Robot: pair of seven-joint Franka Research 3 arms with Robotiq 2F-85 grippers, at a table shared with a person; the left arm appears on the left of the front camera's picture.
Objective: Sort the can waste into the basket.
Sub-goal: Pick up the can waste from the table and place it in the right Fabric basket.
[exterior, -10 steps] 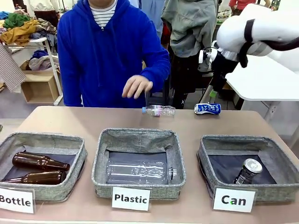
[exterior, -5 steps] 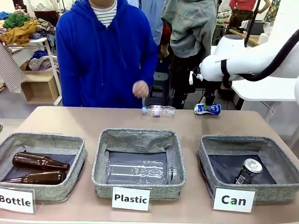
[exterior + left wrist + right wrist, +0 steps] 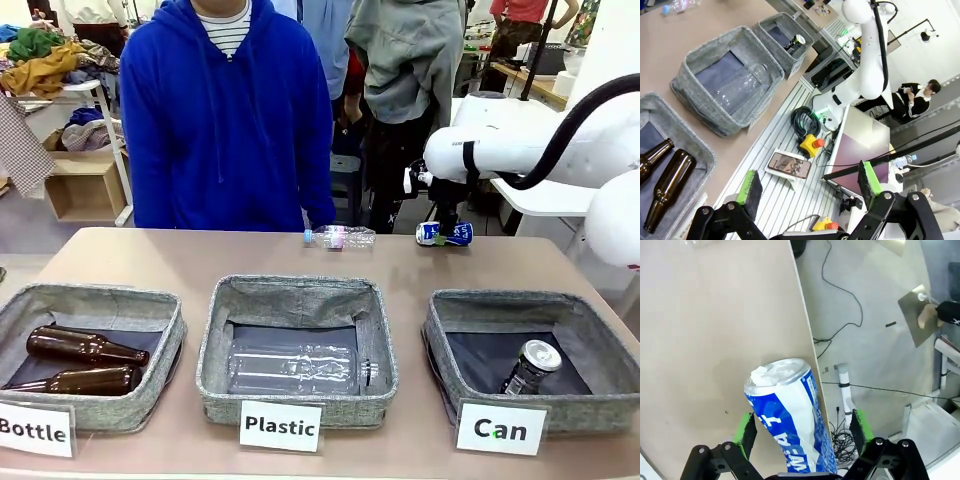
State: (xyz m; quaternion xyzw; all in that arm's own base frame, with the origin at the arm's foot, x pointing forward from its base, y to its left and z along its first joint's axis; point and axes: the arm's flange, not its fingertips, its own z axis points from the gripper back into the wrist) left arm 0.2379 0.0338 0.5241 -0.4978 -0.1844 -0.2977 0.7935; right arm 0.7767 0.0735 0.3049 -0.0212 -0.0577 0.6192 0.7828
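- Dented blue aluminium drink can with white lettering (image 3: pixel 445 233): lying on its side at the far right of the tan table (image 3: pixel 180 262), near the edge; in the right wrist view (image 3: pixel 790 415) it is sitting between the green pads, not yet clamped.
- Right gripper (image 3: pixel 802 427): hanging over the blue can, fingers spread wide on either side of it.
- Left gripper (image 3: pixel 810 182): fingers standing apart, grasping nothing, pointing past the table's near edge.
- Shallow square grey fabric basket with the white "Can" card (image 3: pixel 470 385): sitting at the near right, holding a black patterned can with a silver top (image 3: pixel 530 367), leaning tilted.
- Small clear plastic bottle (image 3: pixel 340 237): lying at the far middle, left of the blue can.
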